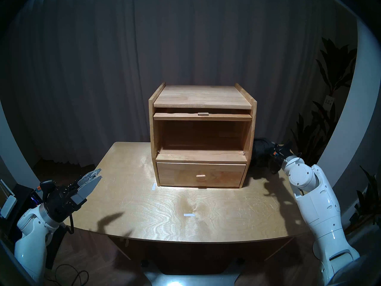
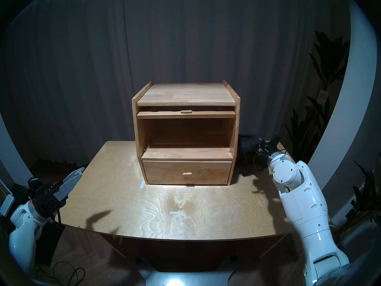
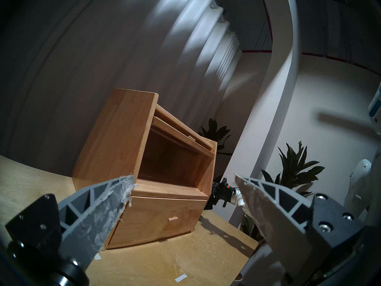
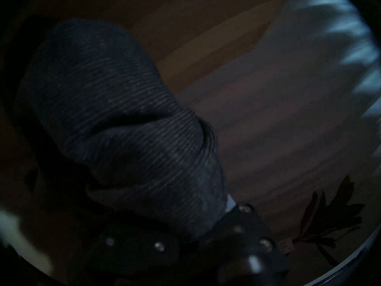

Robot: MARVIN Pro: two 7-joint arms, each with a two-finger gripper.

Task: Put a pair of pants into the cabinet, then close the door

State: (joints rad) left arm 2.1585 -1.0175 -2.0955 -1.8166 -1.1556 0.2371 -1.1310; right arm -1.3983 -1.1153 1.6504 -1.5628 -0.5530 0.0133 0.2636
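Charcoal pants (image 4: 127,118) seemingly bunched inside right end effector (image 4: 185,236).

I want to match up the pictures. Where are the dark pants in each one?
Head left view: the pants bunch right of the cabinet, at the right hand.
Head right view: the pants sit right of the cabinet again.
Left wrist view: not clearly seen; only a dark sliver past the cabinet.
Right wrist view: the pants fill the middle, gripped.
Shared landmark: the cabinet.
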